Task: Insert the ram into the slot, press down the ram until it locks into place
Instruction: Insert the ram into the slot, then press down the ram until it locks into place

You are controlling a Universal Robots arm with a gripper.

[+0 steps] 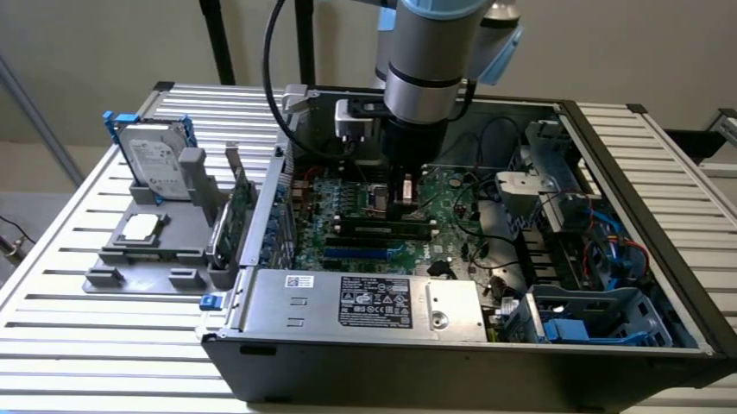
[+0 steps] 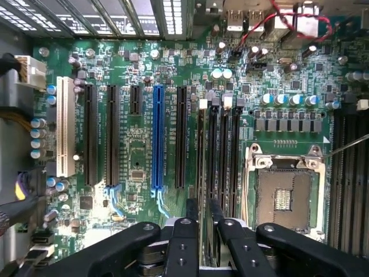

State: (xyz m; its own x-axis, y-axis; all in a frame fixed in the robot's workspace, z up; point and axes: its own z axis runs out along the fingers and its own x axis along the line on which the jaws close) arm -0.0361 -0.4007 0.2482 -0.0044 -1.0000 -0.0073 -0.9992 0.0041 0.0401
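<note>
The ram [image 1: 374, 227], a thin green stick with dark chips, lies along the slot [image 1: 341, 231] on the motherboard inside the open computer case. In the wrist view the ram [image 2: 201, 161] shows edge-on, running down the leftmost black slot [image 2: 200, 109] with pale latches at its far end. My gripper [image 1: 403, 211] stands straight above the stick's near half. Its black fingers [image 2: 192, 216] sit on either side of the ram's near part, and the gripper [image 2: 203, 210] is partly open. Whether the stick is fully seated is hidden.
Parallel empty memory slots [image 2: 222, 156] lie beside it, then the square processor socket [image 2: 285, 196]. A blue slot [image 2: 157, 138] and black card slots lie on the other side. Outside the case, a grey holder [image 1: 138, 250] carries a hard drive [image 1: 155, 159] and a green card [image 1: 238, 220].
</note>
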